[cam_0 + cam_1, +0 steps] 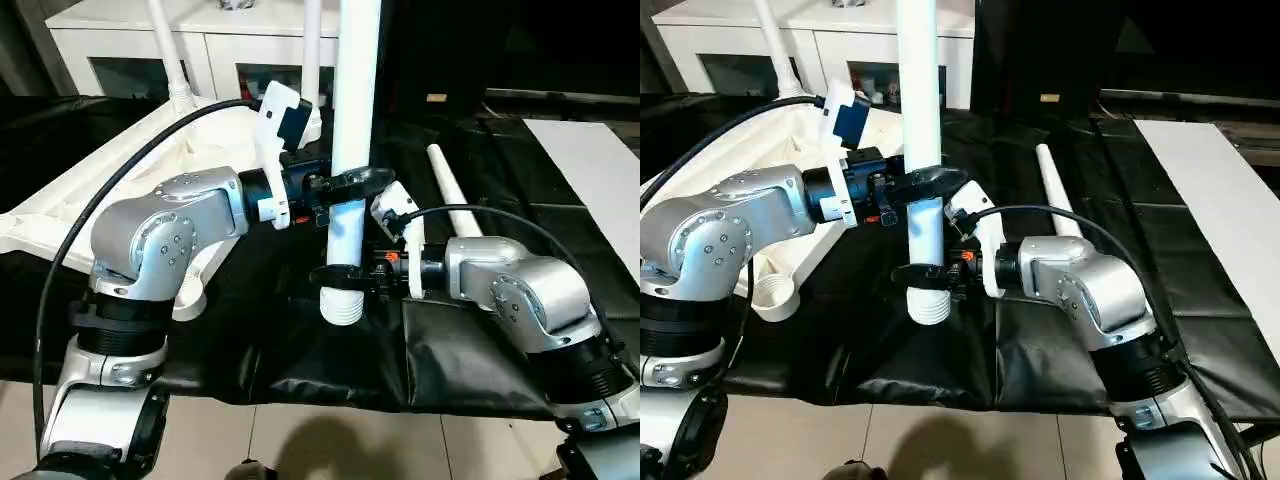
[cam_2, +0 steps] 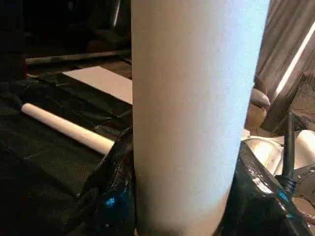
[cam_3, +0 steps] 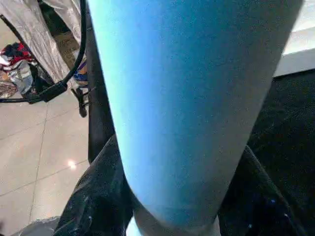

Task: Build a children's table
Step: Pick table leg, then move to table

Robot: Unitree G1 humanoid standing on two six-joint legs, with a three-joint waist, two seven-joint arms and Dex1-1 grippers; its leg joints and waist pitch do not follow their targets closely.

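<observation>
Left eye view: one white tube leg [image 1: 352, 110] stands upright over the black-covered surface [image 1: 480, 350], threaded end down. The left gripper [image 1: 355, 182] has its fingers clamped around the leg higher up; the right gripper [image 1: 340, 277] clamps it just above the thread. The upturned tabletop [image 1: 60, 200] lies to the left, two legs already standing in it. Another leg [image 1: 452, 195] lies loose on the surface. Left wrist view: black fingers [image 2: 110, 196] flank the held leg. Right wrist view: fingers [image 3: 93, 206] hug the leg on both sides.
</observation>
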